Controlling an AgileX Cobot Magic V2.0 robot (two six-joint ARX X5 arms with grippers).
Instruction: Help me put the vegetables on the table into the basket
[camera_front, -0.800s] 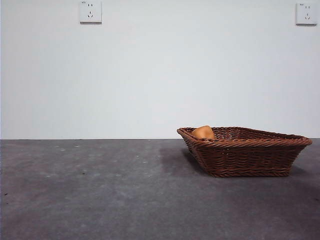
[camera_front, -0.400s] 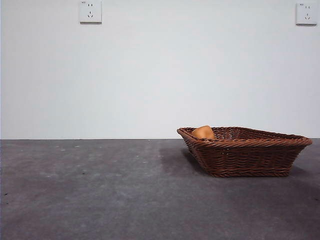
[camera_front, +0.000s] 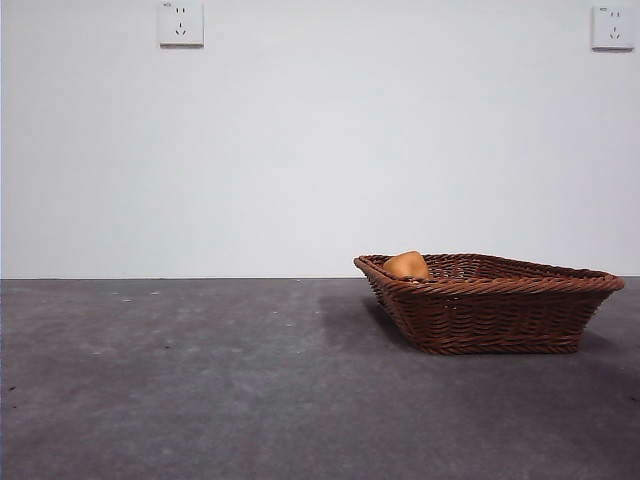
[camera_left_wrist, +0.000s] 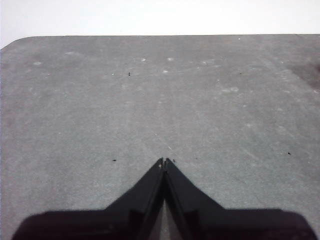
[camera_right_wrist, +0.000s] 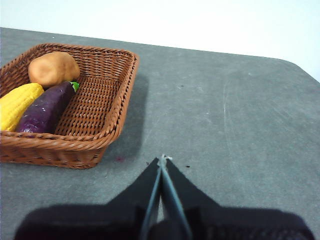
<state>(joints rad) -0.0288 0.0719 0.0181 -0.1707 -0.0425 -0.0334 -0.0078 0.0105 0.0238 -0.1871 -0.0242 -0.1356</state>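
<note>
The brown wicker basket (camera_front: 490, 300) stands on the grey table (camera_front: 220, 380) at the right of the front view. In the right wrist view the basket (camera_right_wrist: 100, 100) holds all three vegetables: the orange-brown potato (camera_right_wrist: 53, 68), the dark purple eggplant-like one (camera_right_wrist: 46, 108) and the yellow one (camera_right_wrist: 17, 103). Only the potato (camera_front: 407, 265) shows above the rim in the front view. My right gripper (camera_right_wrist: 162, 161) is shut and empty over bare table beside the basket. My left gripper (camera_left_wrist: 164, 162) is shut and empty over bare table.
Two wall sockets (camera_front: 181, 23) (camera_front: 612, 27) sit high on the white wall behind the table. The table's rounded corners show in the left wrist view (camera_left_wrist: 20, 42) and the right wrist view (camera_right_wrist: 300, 65).
</note>
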